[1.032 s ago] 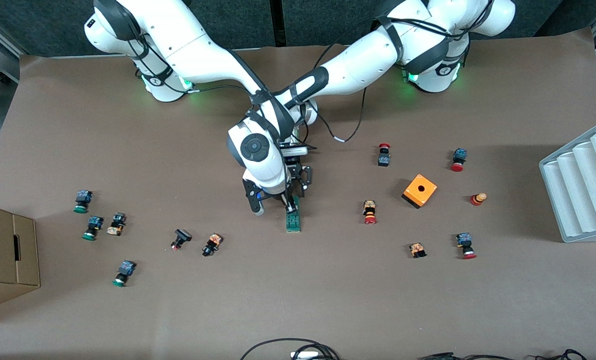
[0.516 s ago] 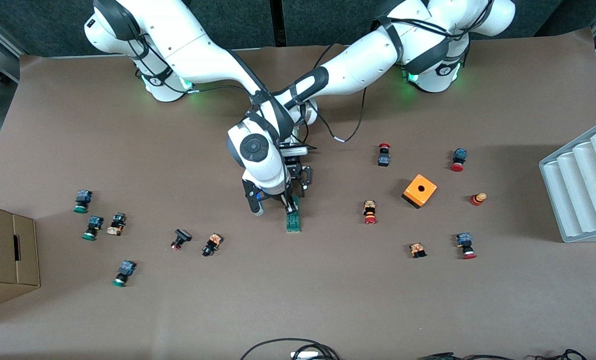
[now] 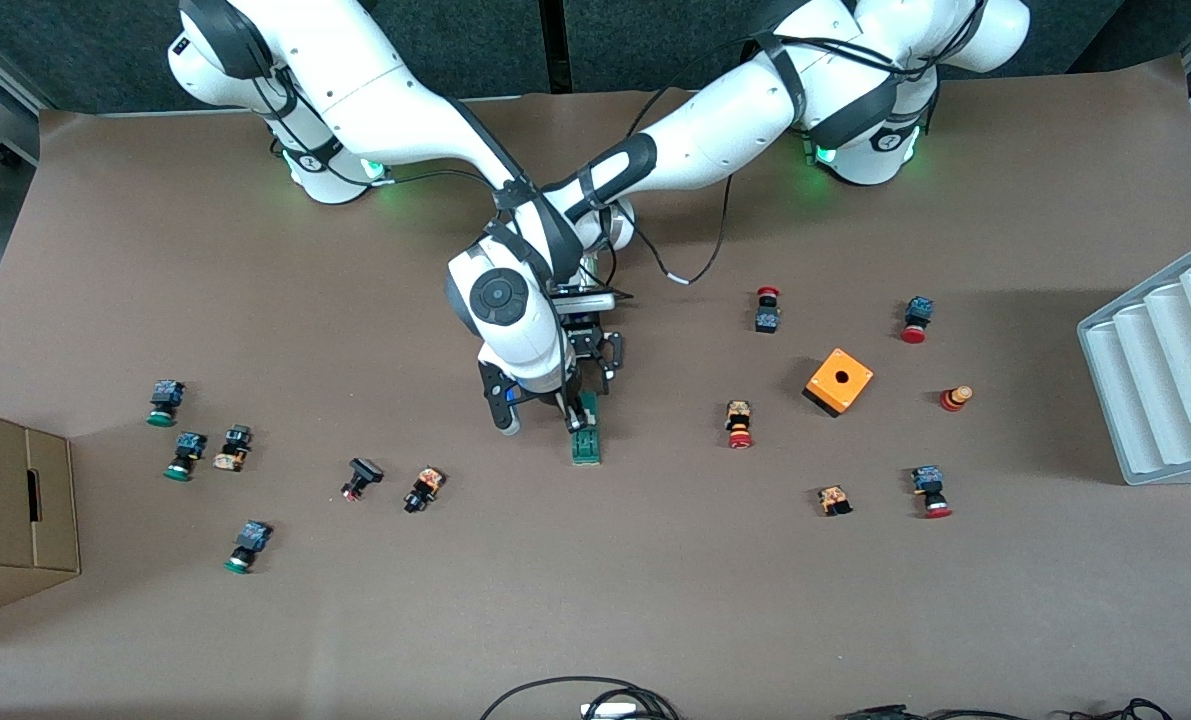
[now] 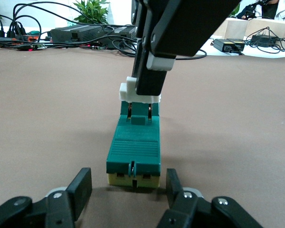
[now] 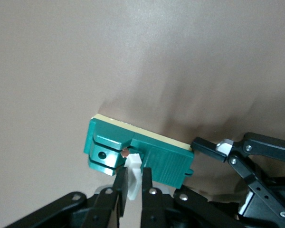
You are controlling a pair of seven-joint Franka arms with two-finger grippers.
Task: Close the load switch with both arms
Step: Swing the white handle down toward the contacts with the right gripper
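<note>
Lying flat near the table's middle, the load switch point(image 3: 585, 438) points one end at the robots — the left gripper point(image 4: 128, 190) is low at that end, its fingers point(image 4: 79, 189) flanking the block's corners closely, contact hard to tell. The right gripper point(image 5: 131, 183) reaches down over the switch, fingers pinched on its small white lever point(image 5: 133, 180). An orange box point(image 3: 839, 382) sits toward the left arm's end
</note>
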